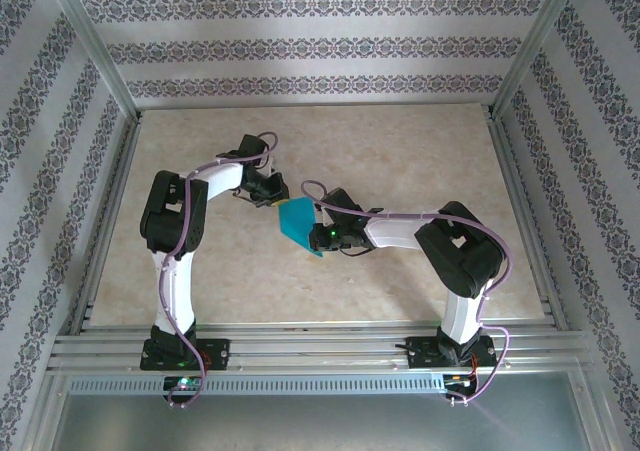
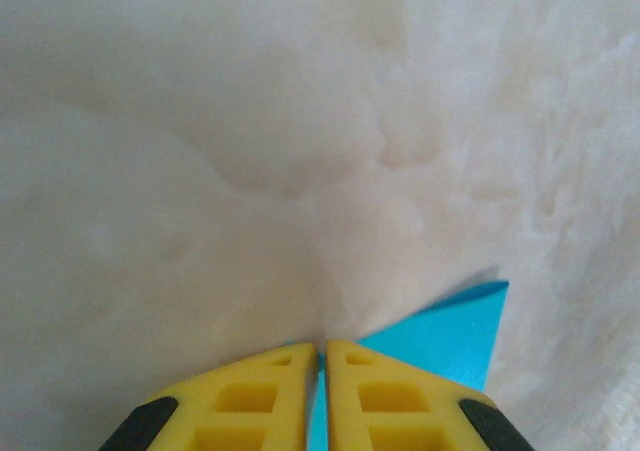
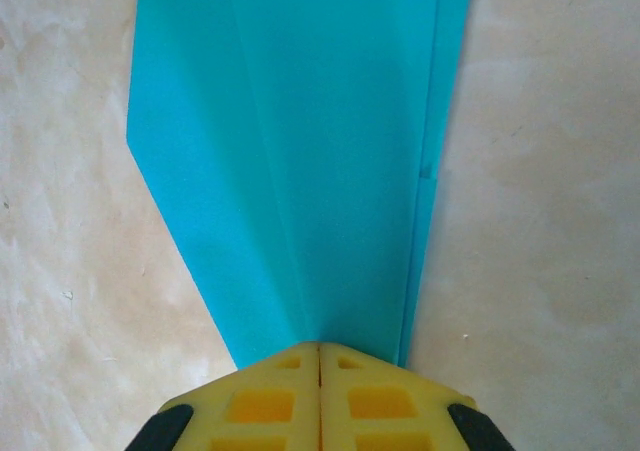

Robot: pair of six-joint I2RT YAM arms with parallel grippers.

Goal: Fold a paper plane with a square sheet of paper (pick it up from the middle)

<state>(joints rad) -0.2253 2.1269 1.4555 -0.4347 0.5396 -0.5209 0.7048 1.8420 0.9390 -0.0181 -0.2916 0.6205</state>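
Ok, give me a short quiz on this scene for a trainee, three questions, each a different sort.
1. True or false: the left gripper is open and clear of the teal paper.
2. What is the right gripper pinching? A) a pen B) the teal paper C) nothing
3. Short answer: in the right wrist view, what shows that the paper has been folded?

Key: 1 false, it is part open at a corner of the paper. 2 B. 3 crease lines and layered edges running lengthwise away from the fingers.
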